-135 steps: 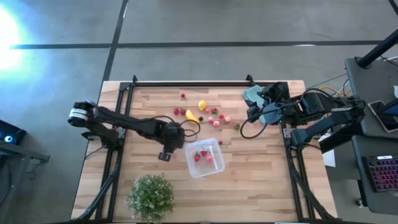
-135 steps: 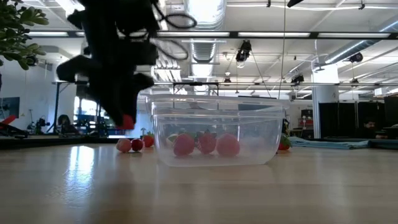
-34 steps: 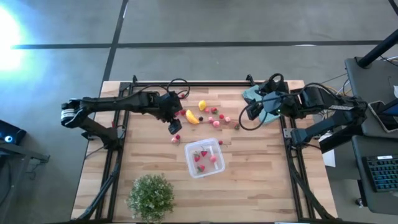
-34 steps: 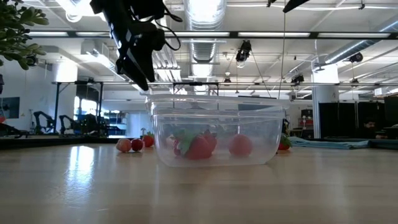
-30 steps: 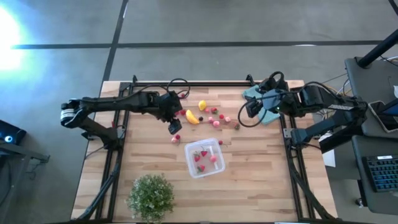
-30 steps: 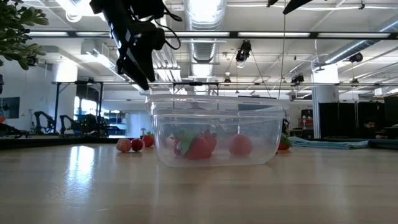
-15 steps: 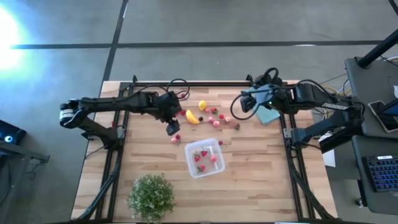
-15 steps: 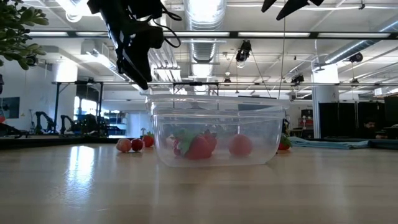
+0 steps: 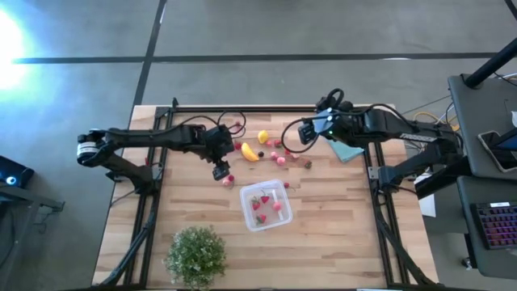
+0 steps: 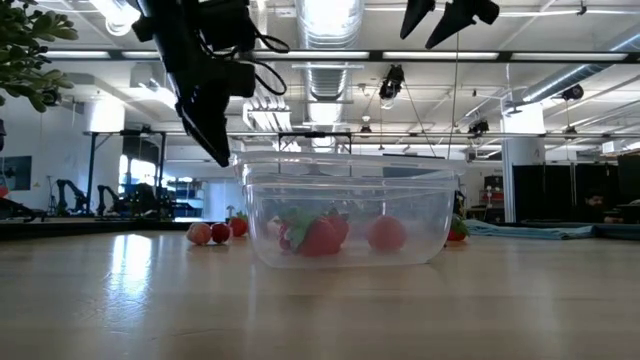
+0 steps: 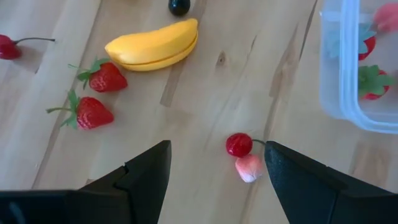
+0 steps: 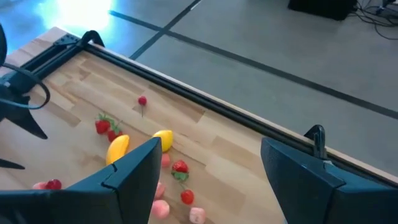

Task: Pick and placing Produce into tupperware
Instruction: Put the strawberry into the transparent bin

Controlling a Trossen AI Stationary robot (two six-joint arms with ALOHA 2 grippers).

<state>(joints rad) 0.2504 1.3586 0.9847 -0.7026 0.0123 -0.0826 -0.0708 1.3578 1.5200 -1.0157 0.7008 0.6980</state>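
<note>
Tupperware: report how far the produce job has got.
Done: a few red berries already lie in the tupperware. In hand: nothing; the left gripper is open above a red and a pink piece beside the box, and the right gripper is open over the scattered pile. Left: the banana, the lemon and many berries on the table.

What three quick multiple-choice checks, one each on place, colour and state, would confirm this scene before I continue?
1. Where does the left gripper hover?
A. over the plant
B. beside the banana, above a red and pink berry pair
C. inside the tupperware

2. What colour is the cloth under the right arm?
A. teal
B. orange
C. white

3. How is the right gripper?
A. shut on a lemon
B. shut, empty
C. open, empty

B: the left wrist view frames the pair between its fingers. A: seen from above. C: nothing sits between its spread fingers.
</note>
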